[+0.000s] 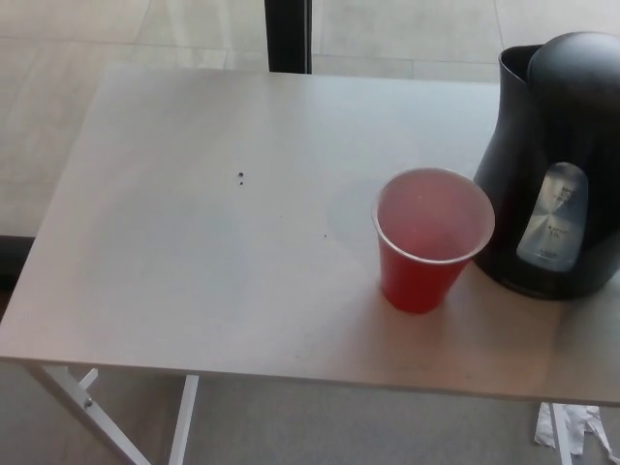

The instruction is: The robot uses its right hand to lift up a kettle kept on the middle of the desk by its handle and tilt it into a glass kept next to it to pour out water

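Observation:
A black kettle [557,155] stands upright on the white desk [213,242] at the right edge of the head view, its spout toward the back left and its clear water window facing me. Its handle lies beyond the picture's right edge. A red plastic cup [426,237] stands just left of the kettle, upright, its rim almost touching the kettle's body. Neither of my hands shows in the picture.
The desk's front edge runs along the bottom of the view, with white legs [92,412] below it. A dark post [288,35] rises behind the desk. Crumpled white paper [572,426] lies on the floor at the lower right.

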Robot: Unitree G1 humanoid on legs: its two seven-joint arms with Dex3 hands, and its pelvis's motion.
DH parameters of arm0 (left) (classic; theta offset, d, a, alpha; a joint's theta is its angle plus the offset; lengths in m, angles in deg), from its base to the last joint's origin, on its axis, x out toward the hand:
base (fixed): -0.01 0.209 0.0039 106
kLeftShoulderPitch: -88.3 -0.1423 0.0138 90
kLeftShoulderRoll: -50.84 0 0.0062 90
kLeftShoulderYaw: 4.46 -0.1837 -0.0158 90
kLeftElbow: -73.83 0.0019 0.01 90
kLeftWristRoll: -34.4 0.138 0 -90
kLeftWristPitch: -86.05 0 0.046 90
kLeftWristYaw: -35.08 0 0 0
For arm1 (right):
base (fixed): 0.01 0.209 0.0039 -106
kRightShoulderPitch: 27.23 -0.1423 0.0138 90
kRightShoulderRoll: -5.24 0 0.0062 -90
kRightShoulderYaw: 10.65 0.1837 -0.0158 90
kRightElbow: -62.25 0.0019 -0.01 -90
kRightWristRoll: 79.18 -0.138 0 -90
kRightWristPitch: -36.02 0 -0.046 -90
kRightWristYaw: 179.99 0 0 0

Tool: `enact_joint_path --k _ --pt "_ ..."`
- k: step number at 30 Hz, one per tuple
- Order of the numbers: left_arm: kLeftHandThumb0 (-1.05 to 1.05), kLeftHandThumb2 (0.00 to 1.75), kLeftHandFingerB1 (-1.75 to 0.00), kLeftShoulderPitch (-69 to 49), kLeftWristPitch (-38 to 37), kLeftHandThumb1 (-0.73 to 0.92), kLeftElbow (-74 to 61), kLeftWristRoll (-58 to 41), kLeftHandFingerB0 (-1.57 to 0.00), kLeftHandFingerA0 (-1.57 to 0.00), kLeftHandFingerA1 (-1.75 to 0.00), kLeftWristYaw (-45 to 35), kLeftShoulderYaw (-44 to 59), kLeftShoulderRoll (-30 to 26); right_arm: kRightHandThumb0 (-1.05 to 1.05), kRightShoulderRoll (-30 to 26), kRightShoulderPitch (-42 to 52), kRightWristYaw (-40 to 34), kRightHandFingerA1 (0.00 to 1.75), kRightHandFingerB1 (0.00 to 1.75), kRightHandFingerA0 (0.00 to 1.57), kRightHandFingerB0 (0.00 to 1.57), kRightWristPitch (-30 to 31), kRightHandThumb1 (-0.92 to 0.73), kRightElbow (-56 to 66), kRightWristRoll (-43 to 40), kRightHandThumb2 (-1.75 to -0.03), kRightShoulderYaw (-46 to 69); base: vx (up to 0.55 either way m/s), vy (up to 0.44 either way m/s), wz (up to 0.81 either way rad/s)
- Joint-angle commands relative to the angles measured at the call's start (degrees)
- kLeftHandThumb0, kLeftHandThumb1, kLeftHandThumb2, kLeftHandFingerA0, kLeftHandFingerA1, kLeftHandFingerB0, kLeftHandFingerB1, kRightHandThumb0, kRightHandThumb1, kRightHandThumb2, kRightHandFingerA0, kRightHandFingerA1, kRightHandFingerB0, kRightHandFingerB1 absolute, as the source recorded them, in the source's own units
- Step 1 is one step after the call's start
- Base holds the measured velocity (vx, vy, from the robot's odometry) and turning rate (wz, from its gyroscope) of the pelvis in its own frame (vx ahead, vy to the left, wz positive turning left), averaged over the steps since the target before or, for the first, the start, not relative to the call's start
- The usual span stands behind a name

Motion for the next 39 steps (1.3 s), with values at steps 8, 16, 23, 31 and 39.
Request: enact_joint_path --k 8,16,23,31,39 --pt "-0.68 0.98 -0.52 0.4 -0.72 0.62 1.15 0.25 -0.28 -0.48 -0.6 0.84 0.1 -0.2 -0.89 -13.09 6.53 20.93 0.0 0.0 0.0 0.0 5.68 -0.52 7.75 -7.32 -0.78 -7.54 0.0 0.0 0.0" --pt "-0.7 0.99 -0.52 0.03 -0.43 0.62 0.68 0.21 -0.27 -0.49 -0.6 0.62 0.07 -0.05 -1.0 -18.26 10.09 23.78 0.0 0.0 0.0 0.0 8.65 -0.62 12.91 -7.28 -0.6 -9.48 0.0 0.0 0.0" --pt "-0.7 0.99 -0.52 0.32 -0.4 0.62 0.83 0.34 -0.27 -0.49 -0.6 0.78 -0.11 0.13 -1.0 -19.15 10.36 24.02 0.0 0.0 0.0 0.0 9.56 -0.62 13.27 -8.1 -0.6 -9.84 0.0 0.0 0.0" --pt "-0.69 0.98 -0.53 0.5 -0.11 0.61 0.55 0.01 -0.31 -0.47 -0.59 0.99 0.18 0.31 -0.99 -26.6 31.43 41.35 0.0 0.0 0.0 0.0 12.47 -0.63 29.31 -21.39 -0.6 6.1 0.0 0.0 0.01" --pt "-0.71 0.64 -0.41 0.75 -0.79 0.78 2.47 0.28 -0.38 -0.57 -0.48 1.14 0.22 -0.03 -0.97 -27.83 47.85 56.13 0.12 0.21 0.0 0.0 14.56 -0.43 28.38 -33.06 -0.72 22.01 0.0 0.0 0.0"
